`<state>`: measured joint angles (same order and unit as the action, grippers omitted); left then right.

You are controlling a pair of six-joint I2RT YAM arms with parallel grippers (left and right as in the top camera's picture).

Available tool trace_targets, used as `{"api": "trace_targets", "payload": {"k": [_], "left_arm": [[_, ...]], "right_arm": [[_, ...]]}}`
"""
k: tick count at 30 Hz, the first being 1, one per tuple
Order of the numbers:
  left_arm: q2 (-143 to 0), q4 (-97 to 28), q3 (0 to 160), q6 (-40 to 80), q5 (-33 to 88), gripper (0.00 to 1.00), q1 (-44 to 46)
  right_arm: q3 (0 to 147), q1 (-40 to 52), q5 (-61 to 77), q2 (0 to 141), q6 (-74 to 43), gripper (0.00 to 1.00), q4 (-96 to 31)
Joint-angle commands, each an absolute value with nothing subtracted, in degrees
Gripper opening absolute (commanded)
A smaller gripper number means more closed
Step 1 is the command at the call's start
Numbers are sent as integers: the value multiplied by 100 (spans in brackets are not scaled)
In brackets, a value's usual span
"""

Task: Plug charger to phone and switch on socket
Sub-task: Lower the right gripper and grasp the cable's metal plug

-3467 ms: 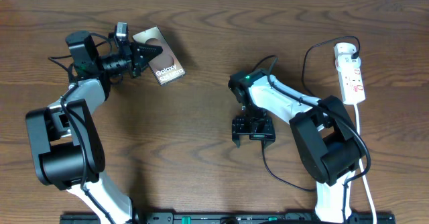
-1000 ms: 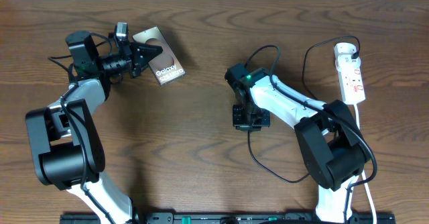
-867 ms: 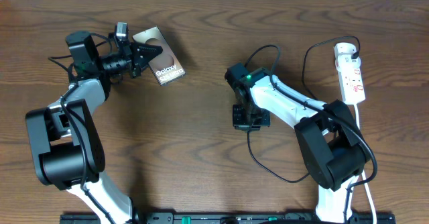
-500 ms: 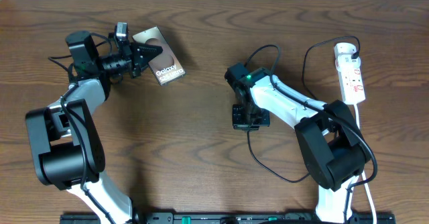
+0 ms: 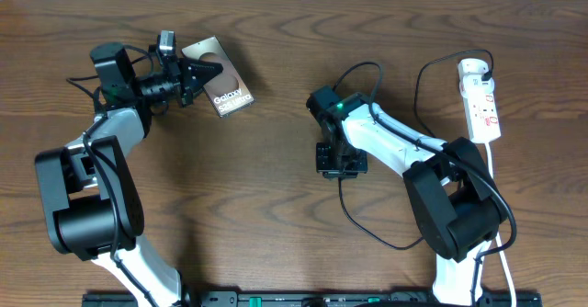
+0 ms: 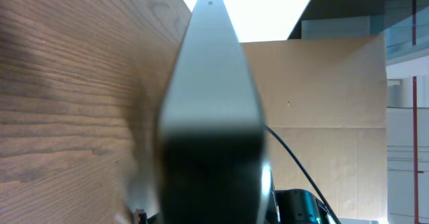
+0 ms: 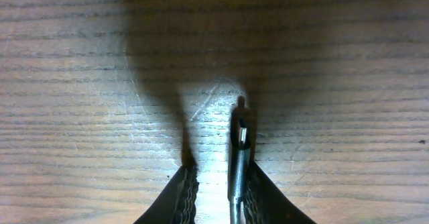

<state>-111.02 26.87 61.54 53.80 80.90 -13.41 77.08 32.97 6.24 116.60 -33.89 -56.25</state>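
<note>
The phone [image 5: 223, 91] is a light tan slab with white lettering, held tilted at the back left, with my left gripper [image 5: 204, 72] shut on its edge. In the left wrist view the phone [image 6: 211, 83] shows edge-on and hides the fingers. My right gripper [image 5: 340, 164] points down at mid-table. The charger [image 5: 367, 236] is a thin black cable looping from there toward the socket [image 5: 482, 105] at the far right. In the right wrist view its connector tip [image 7: 240, 150] lies along the right pad. My right gripper [image 7: 220, 176] is open, with a gap between the left pad and the connector.
A white cord [image 5: 497, 206] runs from the socket along the right edge toward the front. The black cable makes a second loop [image 5: 363, 68] behind my right arm. Bare wood lies between the two arms.
My right gripper, shut on the connector half a second ago, has parted its jaws slightly and shifted a touch left. The left arm and phone have not moved.
</note>
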Motion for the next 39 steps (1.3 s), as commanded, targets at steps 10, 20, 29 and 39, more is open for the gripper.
{"api": "trace_targets", "payload": {"k": [10,20,29,39], "left_arm": [[-11050,2733,6267,5369,8315,7,-1350],[-11050,2733,6270,5369,8315,7,-1350],[-11050,2733,6270,5369,8315,7,-1350],[-11050,2733,6270,5369,8315,7,-1350]], "right_arm": [[7550,3391,449,11977,-3472,39,-5811],[7550,3417,464,11977,-3476,23,-5719],[7550,3417,464,11977,-3514,4,-5717],[7550,3417,462,11977,-3514,1,-5610]]}}
